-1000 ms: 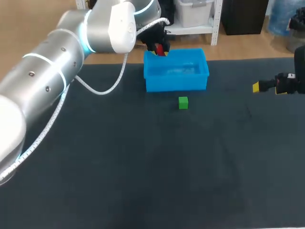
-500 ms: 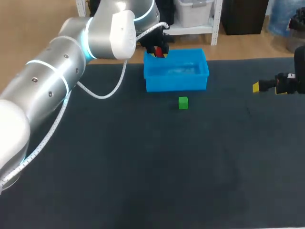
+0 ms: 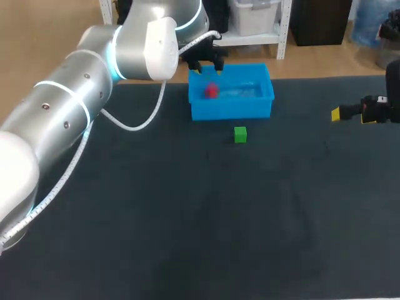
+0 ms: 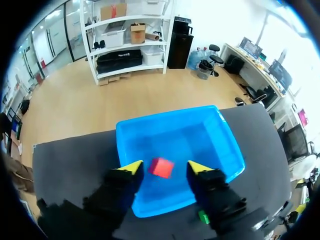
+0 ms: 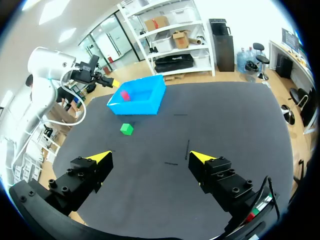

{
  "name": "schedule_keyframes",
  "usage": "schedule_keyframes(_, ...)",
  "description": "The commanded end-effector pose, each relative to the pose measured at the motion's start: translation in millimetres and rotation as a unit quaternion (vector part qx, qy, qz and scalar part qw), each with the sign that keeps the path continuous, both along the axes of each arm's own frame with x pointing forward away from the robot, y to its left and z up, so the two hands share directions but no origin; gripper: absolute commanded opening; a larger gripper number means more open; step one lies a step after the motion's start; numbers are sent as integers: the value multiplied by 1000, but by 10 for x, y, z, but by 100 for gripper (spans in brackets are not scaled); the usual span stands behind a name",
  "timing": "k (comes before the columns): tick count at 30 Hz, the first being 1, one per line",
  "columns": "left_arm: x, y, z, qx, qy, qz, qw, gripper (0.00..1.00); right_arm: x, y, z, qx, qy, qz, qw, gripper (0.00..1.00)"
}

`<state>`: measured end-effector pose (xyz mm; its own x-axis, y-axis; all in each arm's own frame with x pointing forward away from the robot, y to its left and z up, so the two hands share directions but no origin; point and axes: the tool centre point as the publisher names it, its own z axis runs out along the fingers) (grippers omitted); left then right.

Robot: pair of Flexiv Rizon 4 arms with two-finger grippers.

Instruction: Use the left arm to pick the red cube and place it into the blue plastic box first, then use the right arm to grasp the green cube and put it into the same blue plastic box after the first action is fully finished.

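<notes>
- The left claw [image 4: 165,169] hangs over the blue plastic box [image 4: 227,150] and is released: its two yellow tips stand apart and touch nothing.
- Below the gap between the tips, the red cube [image 4: 161,167] is inside the box, in its left part. In the head view its edges look soft, so I cannot tell if it lies flat on the floor of the box.
- The box is a rectangular tub of smooth, slightly glossy plastic, with a thin rim and an open top.
- The green cube [image 3: 240,134] sits on the bench [image 3: 187,219] just in front of the box and does not touch it. In the left wrist view one black finger covers most of it.
- The bench has a dark, matte cover.
- The right claw [image 5: 151,158] is released too, its fingers wide apart with nothing between them. It is over the right side of the bench, well apart from both cubes.
- In the head view its two yellow tips, one partly hidden, and a piece of its black body show, and the edge cuts off the rest.
</notes>
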<state>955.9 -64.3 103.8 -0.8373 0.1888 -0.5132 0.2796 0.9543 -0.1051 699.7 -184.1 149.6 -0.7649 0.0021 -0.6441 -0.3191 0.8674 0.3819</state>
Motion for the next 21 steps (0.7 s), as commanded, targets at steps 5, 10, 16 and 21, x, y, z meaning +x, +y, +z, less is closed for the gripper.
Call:
schedule_keyframes(5,144,-56,1,13,39,-3,999,100,2,-7,-2,1,0,1,1000,100)
schedule_keyframes(10,109,-51,34,8,37,-4,999,100,2,-7,-2,1,0,1,1000,100)
schedule_keyframes(16,-21,7,99,-1,33,-10,999,100,2,-7,-2,1,0,1,1000,100)
schedule_keyframes(21,-170,71,152,-14,31,-18,999,100,2,-7,-2,1,0,1,1000,100)
